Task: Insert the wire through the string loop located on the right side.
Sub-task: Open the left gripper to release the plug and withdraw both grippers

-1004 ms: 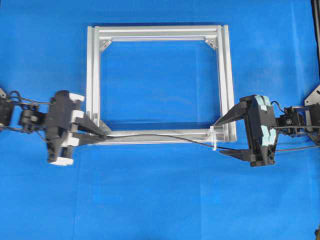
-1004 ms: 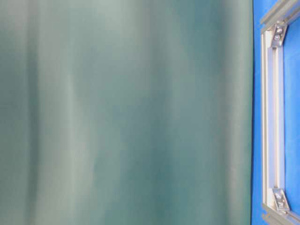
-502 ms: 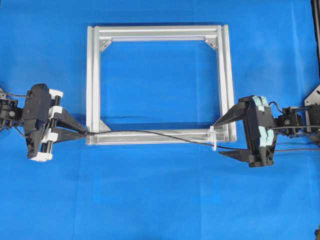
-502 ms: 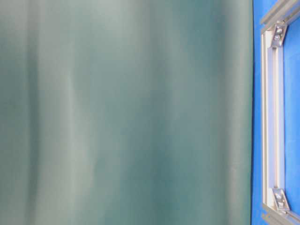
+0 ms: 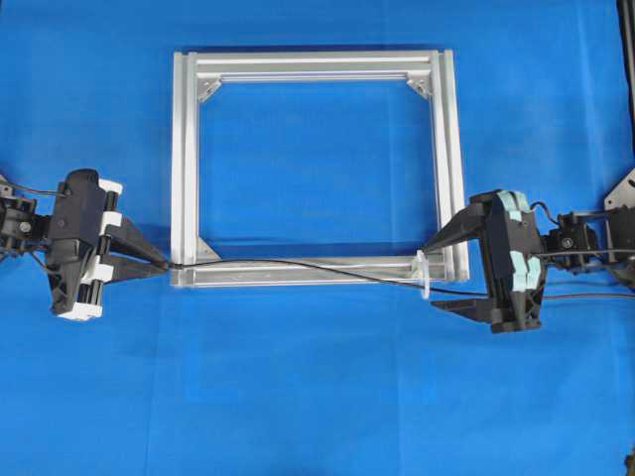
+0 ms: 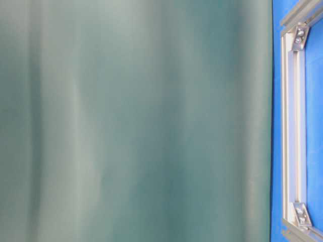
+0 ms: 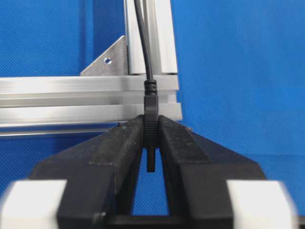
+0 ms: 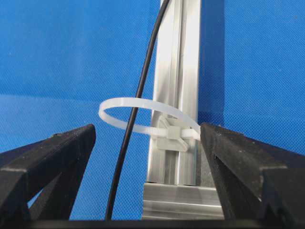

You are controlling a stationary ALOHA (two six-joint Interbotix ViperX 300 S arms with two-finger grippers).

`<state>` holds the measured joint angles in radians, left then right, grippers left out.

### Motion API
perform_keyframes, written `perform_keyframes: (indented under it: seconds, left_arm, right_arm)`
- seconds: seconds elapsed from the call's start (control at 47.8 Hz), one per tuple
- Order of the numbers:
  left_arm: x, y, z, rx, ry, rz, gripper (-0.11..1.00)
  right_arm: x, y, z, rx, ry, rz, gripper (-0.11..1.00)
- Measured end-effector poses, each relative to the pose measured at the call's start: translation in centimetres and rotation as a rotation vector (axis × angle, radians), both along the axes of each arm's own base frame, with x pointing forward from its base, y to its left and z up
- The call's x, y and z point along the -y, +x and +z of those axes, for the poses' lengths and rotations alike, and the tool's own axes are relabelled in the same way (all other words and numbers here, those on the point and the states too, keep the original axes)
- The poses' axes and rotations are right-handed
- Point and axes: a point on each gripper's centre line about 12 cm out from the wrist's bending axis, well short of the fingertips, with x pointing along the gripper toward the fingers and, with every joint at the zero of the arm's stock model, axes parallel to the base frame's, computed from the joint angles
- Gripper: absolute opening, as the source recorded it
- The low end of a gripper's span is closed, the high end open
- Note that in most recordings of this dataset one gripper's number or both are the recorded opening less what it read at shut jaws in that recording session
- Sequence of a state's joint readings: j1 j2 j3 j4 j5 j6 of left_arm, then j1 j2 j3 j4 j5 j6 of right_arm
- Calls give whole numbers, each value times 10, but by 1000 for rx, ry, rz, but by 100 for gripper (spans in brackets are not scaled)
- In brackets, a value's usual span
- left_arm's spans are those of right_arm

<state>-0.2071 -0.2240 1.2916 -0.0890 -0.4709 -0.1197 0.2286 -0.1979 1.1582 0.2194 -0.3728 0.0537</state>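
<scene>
The thin black wire [image 5: 298, 264] lies along the front bar of the silver frame [image 5: 313, 64]. At the frame's front left corner my left gripper [image 5: 164, 266] is shut on the wire's plug tip [image 7: 151, 114], which sits pinched between the fingertips in the left wrist view. At the front right corner the white string loop [image 5: 424, 273] stands off the frame. In the right wrist view the wire [image 8: 136, 100] threads through the loop [image 8: 119, 101]. My right gripper [image 5: 433, 275] is open, one finger on each side of loop and wire, touching neither.
Blue cloth covers the table all round. A blurred green surface [image 6: 136, 121] fills most of the table-level view, leaving only a strip of the frame [image 6: 291, 126] at its right edge. Silver corner brackets [image 7: 107, 59] sit inside the frame's corners.
My left gripper has drawn back to the left, pulling the plug tip from inside the front bar to the frame's left corner. The right gripper has stayed open and almost still.
</scene>
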Motion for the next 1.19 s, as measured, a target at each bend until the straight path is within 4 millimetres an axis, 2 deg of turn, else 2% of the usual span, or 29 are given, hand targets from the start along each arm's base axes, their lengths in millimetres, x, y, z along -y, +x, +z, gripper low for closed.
perform_keyframes:
  seconds: [0.167,0.23,0.272,0.418,0.544,0.711,0.983,1.193]
  left_arm:
    - [0,0,1,0,-21,14,75]
    - [0,-1,1,-9,-25,17,87]
    - [0,-1,0,-13,-26,17,91]
    - [0,-2,0,-24,-26,18,87]
    - [0,0,6,-7,-31,17,87]
    - [3,6,27,28,-39,9,87]
    - [2,9,64,58,-57,10,87]
    - [-2,8,75,88,-63,23,87]
  right_arm:
    - [0,1,0,-5,1,0,96]
    - [0,1,0,-9,1,0,96]
    - [0,1,0,-12,1,1,96]
    - [-1,1,0,-17,-2,5,96]
    - [-1,0,3,-12,1,6,96]
    - [-1,-1,21,10,12,14,96]
    - [3,-11,59,87,19,33,96]
    - [4,-15,70,113,22,39,96]
